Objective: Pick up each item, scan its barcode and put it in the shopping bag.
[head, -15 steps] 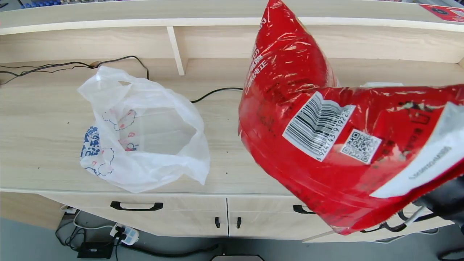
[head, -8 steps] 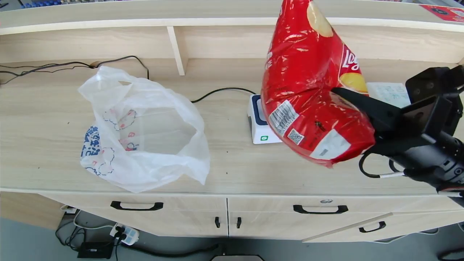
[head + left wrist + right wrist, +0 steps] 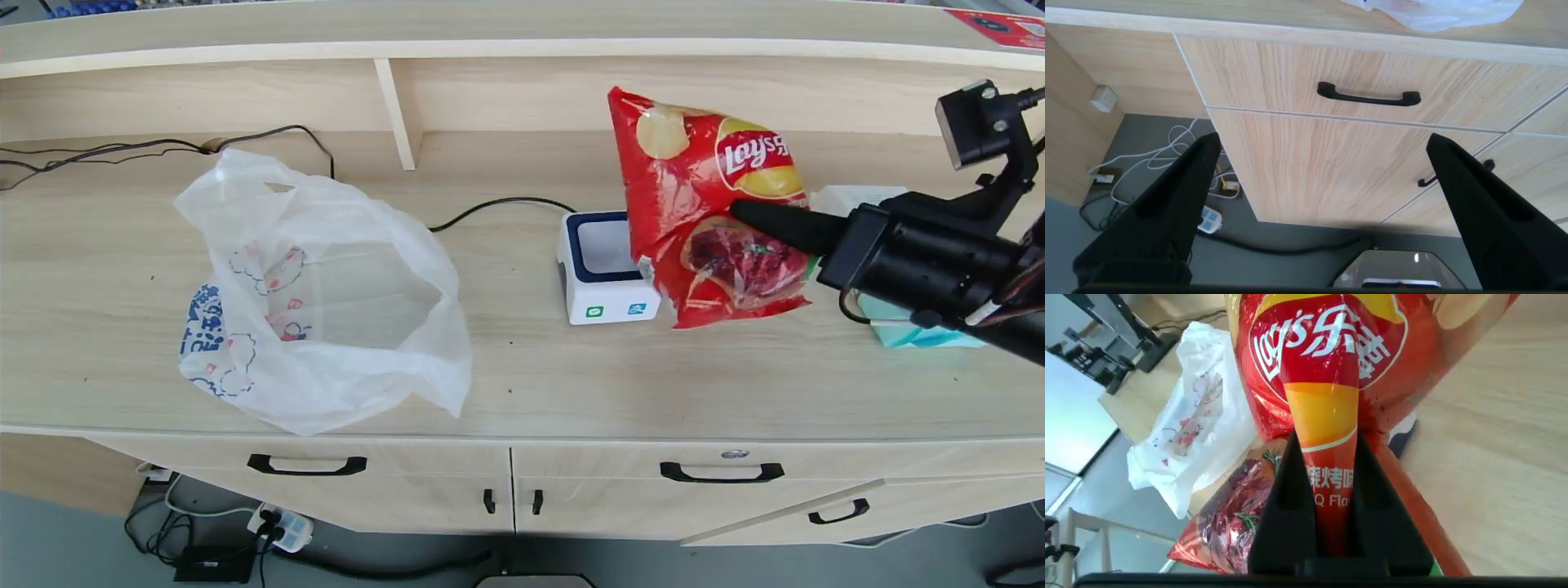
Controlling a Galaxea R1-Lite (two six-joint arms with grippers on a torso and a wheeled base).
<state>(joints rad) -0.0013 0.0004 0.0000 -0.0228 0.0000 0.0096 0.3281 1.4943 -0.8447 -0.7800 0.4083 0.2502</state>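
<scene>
Over the right half of the counter: one red chip bag [image 3: 710, 204], held up clear of the surface, roughly upright and leaning a little, printed front turned toward the near side. Its lower left corner overlaps the right edge of the scanner; whether they touch cannot be told.

Right gripper [image 3: 739, 214]: reaches in from the right, jaws clamped on the chip bag at mid-height. One black finger lies across the front of the bag. In the right wrist view the two fingers [image 3: 1290, 498] pinch a fold of the foil between them.

Scanner [image 3: 604, 269]: small white box with a dark-framed window on top, standing on the counter just left of the bag. A black cable [image 3: 490, 208] runs from behind it toward the far left.

Shopping bag [image 3: 318, 294]: thin white plastic with a blue and red print, lying on the left part of the counter, mouth open, well apart from the scanner.

Pale teal-and-white pack [image 3: 922, 335]: on the counter at the far right, partly hidden by the right arm.

Counter [image 3: 571, 384]: light wood, with a raised shelf along the far side and drawers with black handles below the near edge.

Left gripper [image 3: 1323, 143]: in front of the cabinet and above counter height, jaws wide apart and holding nothing, facing a drawer handle [image 3: 1369, 96].

Floor, near left: a power strip [image 3: 282, 523] with cords.
</scene>
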